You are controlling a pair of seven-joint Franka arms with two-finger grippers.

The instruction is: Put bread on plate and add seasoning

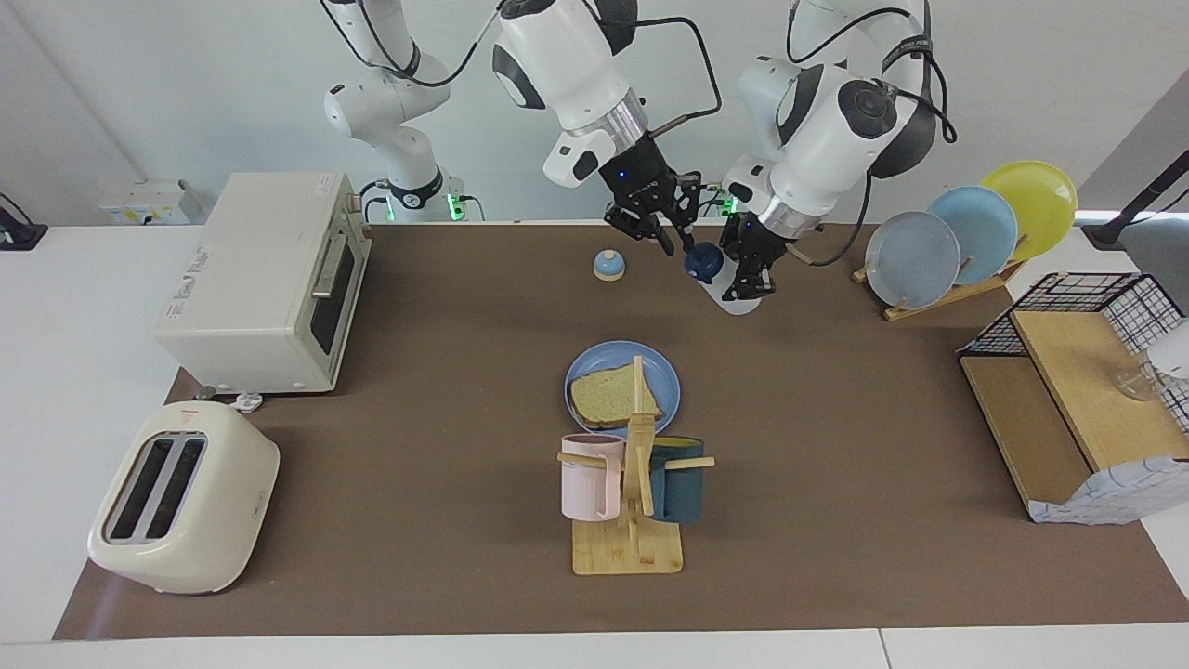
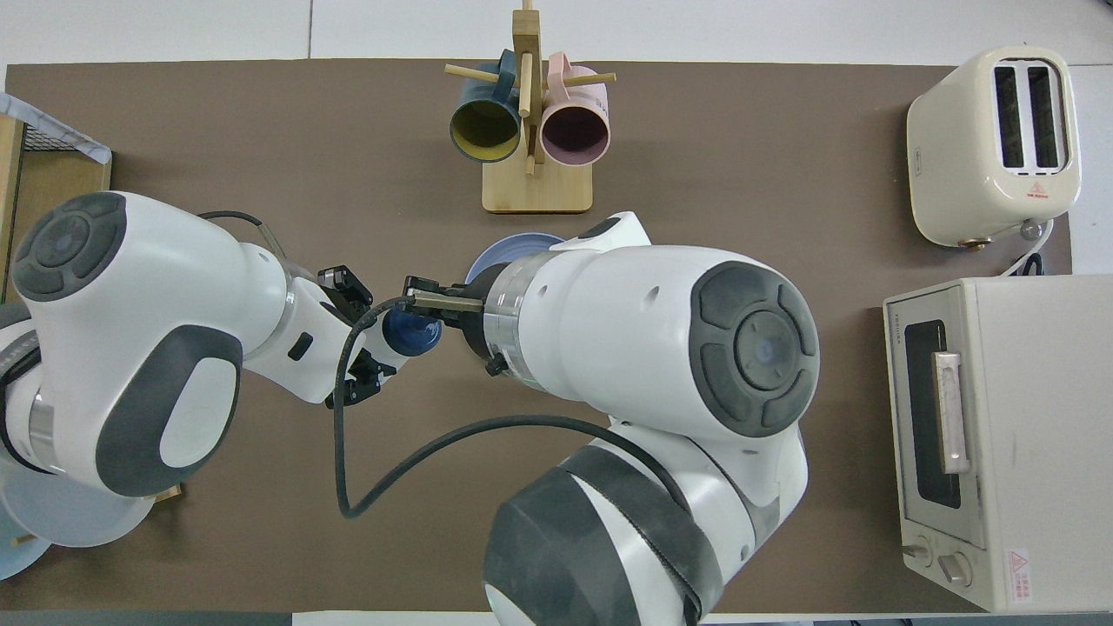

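Facing view: the bread lies flat on the plate at mid-table, just on the robots' side of the mug rack, whose post crosses in front of both. The left gripper is clamped on the seasoning, holding the bottle tilted in the air over the mat, nearer the robots than the plate, its navy cap pointing toward the right arm. The right gripper hangs at that cap, its fingertips at the cap's top; whether they are apart or pinching it I cannot tell. The bell sits on the mat beside them, toward the right arm's end. The oven carries lettering on its top, too small to read; the toaster shows a red triangle mark.

Overhead view: the right arm's bulk covers nearly all of the plate, hiding the bread. The cap shows between the left gripper and the right gripper's tip. The oven bears a small name at its front corner and a red-and-white label near its knobs, neither readable. The toaster shows its red triangle warning sticker.
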